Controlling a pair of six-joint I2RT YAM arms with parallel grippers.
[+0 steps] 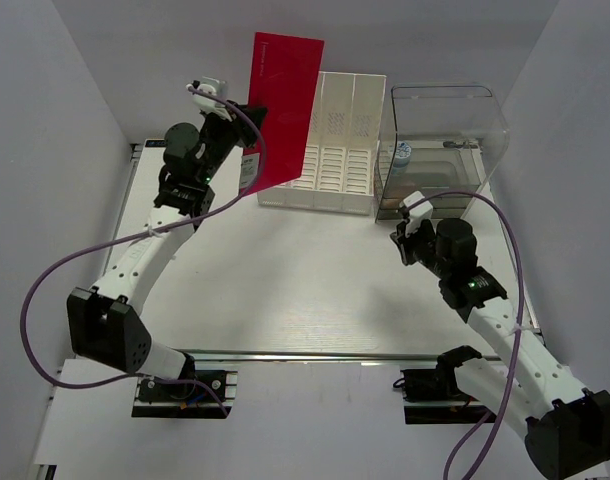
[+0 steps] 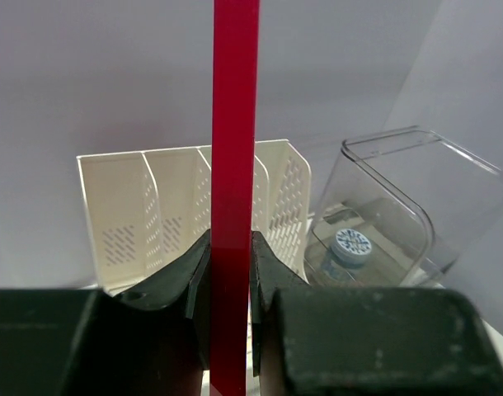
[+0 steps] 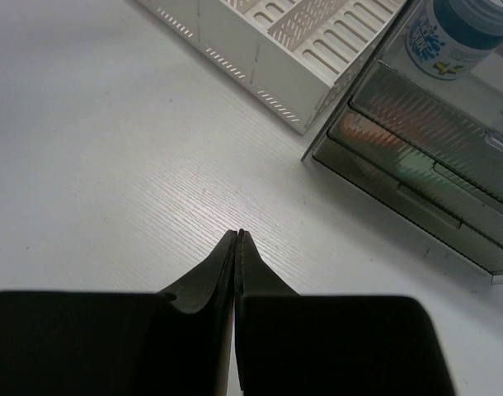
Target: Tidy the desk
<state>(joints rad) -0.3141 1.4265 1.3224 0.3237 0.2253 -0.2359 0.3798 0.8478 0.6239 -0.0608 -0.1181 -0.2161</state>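
Two pincers, two different jobs. Left pincer clamped on the left edge of a thin red folder, raised on edge above the white file sorter at the far edge of the counter — lined up, most likely, for sliding into one of the slots. Right pincer pressed together on nothing, hovering low over bare counter near the clear drawer unit at the far right corner, probably parked out of the way. Inside that unit's open top, a blue-capped bottle. Counter itself spread beneath both arms, silvery rail along the near edge.
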